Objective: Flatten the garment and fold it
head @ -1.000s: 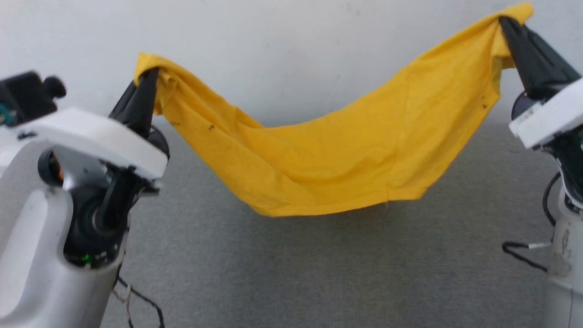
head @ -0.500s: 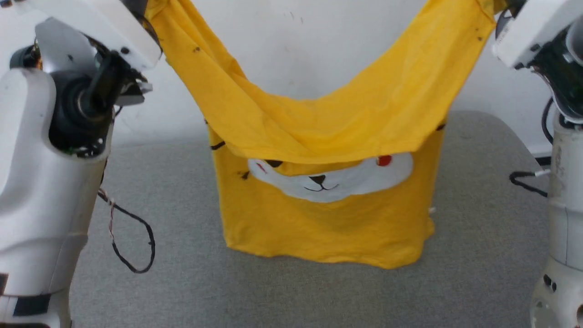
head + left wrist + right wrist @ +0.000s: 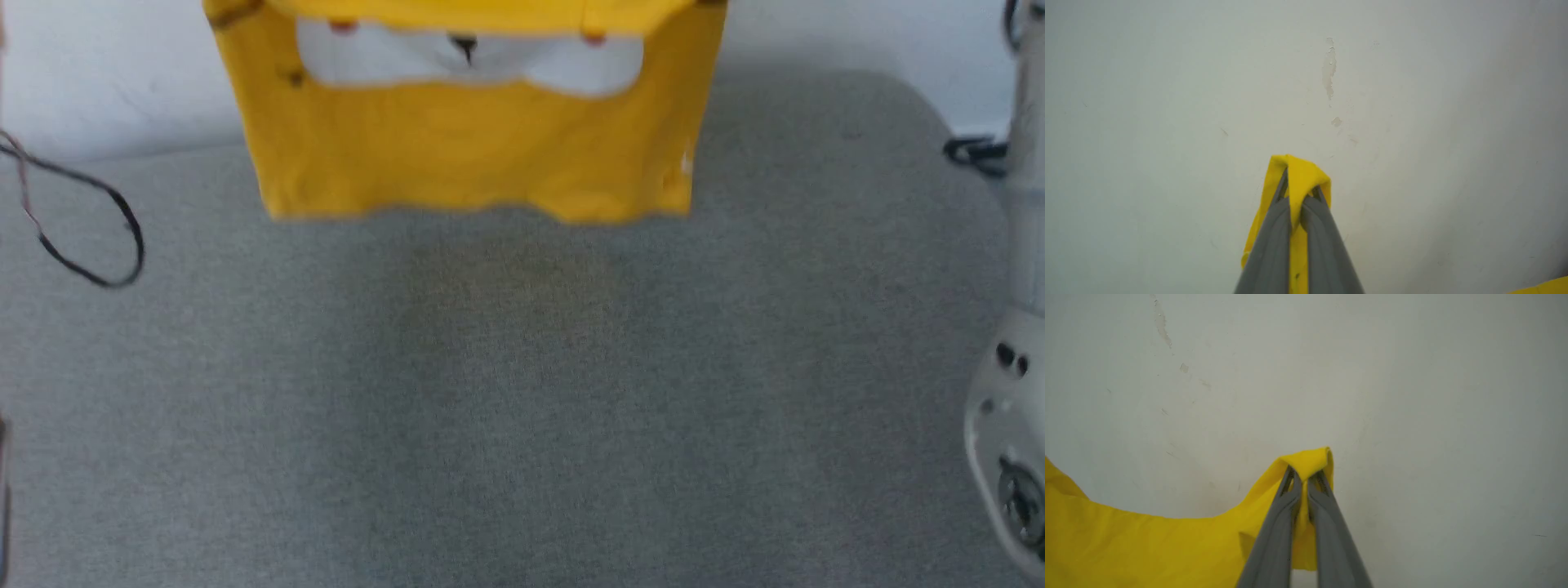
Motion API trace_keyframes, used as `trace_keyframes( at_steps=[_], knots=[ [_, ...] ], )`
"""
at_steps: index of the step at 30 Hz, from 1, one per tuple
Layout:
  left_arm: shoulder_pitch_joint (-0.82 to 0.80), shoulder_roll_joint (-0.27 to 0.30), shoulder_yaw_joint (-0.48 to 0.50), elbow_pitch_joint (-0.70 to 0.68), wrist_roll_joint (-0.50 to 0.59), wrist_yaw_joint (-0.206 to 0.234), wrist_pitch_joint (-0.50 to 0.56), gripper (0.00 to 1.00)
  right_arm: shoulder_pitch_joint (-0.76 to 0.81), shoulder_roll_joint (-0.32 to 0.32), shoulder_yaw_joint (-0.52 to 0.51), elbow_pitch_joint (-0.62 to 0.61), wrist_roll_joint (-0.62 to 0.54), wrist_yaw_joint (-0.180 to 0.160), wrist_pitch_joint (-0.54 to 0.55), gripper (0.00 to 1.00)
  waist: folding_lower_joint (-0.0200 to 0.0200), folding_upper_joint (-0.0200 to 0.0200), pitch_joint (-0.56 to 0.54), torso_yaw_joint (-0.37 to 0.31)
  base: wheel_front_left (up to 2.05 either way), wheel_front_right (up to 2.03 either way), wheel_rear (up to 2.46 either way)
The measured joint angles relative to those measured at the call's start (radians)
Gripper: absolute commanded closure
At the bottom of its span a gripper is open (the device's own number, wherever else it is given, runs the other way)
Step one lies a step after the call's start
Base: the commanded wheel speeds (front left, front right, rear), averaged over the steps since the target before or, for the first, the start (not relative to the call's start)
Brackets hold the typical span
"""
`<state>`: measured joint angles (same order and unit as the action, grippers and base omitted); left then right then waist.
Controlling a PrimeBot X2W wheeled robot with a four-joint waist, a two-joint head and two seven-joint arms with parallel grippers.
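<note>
L claw [image 3: 1298, 191]: clenched hard on a bunched fold of the garment [image 3: 1303, 173]. Yellow fabric pokes up past the tips & runs down btw the two grey fingers [image 3: 1271, 232].
R claw [image 3: 1302, 477]: clamped on the garment too, pinching a fold right at the tips. A wide sheet of yellow sags off to that view's lower left.
Garment, head view: hangs at top centre, print side twd the cam, upper part cut by the frame edge.
Print [image 3: 384, 61]: white patches, a small black mark mid-way, two reddish dots up top. All a bit blurry.
Hem [image 3: 473, 214]: wavy, lowest edge over the far part of the surface [image 3: 522, 408]. Touching or not? Can't tell, pic's too soft.
Surface: grey, felt-like, faint shadow just below the hem.
Wall [image 3: 1167, 81]: off-white, behind both claws, chipped-paint marks in both wrist views.
Cable [image 3: 102, 216]: dark loop at the left edge of head view, well apart from the garment.
R arm [image 3: 1012, 392]: pale casing down the right edge of head view.
</note>
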<state>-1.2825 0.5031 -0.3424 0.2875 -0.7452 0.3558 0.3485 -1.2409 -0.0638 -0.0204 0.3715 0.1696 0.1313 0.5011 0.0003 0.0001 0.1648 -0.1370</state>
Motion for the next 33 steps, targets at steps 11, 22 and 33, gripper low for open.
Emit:
trace_keyframes(
  at_steps=[11,22,33],
  knots=[
    [-0.205,0.006,0.081,0.106,-0.022,-0.134,-0.169,1.00,-0.281,0.007,-0.098,0.129,-0.198,0.000,-0.211,1.00,0.0002,0.0000,0.272,0.022,0.00,0.00,0.00],
    [-0.171,-0.006,0.131,0.237,-0.088,-0.243,-0.300,1.00,-0.312,0.004,-0.089,0.249,-0.274,0.000,-0.301,1.00,0.0001,0.0000,0.499,0.065,0.00,0.00,0.00],
    [0.021,-0.012,0.166,0.217,-0.172,-0.295,-0.308,1.00,-0.137,-0.014,0.024,0.196,-0.088,0.000,-0.316,1.00,-0.0003,0.0000,0.515,0.111,0.00,0.00,0.00]
  ],
)
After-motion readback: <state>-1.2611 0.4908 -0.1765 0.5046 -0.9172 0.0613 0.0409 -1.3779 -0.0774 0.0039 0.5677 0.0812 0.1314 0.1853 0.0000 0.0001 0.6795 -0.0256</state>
